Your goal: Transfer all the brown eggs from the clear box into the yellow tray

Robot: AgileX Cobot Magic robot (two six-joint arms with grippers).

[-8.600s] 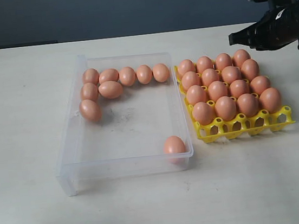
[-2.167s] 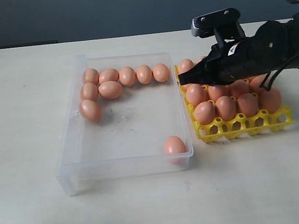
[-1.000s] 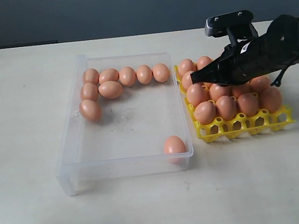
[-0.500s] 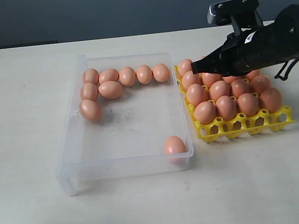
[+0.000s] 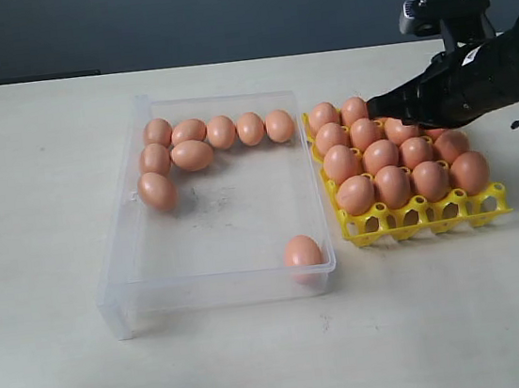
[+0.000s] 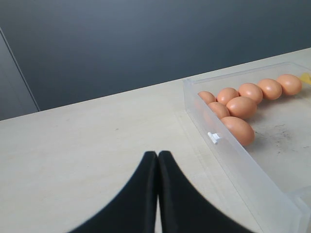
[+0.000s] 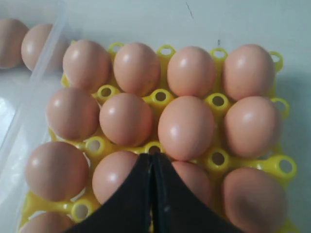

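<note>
Right gripper (image 5: pixel 371 105) clenched and empty, hovering over the filled part of the yellow tray (image 5: pixel 423 216) just beside the clear box (image 5: pixel 121 263). Left gripper (image 6: pixel 158 155) pinched shut, outside the box. Nine brown eggs (image 5: pixel 192 154) in the box: eight hug its far corner, one its near corner. Next pick needs the jaws opened first.

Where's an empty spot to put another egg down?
The yellow tray has its near row of cups bare, in front of its packed brown eggs. The clear box is open mid-floor, between its far egg row and the lone egg by the near wall. The tray's other rows are crowded.
</note>
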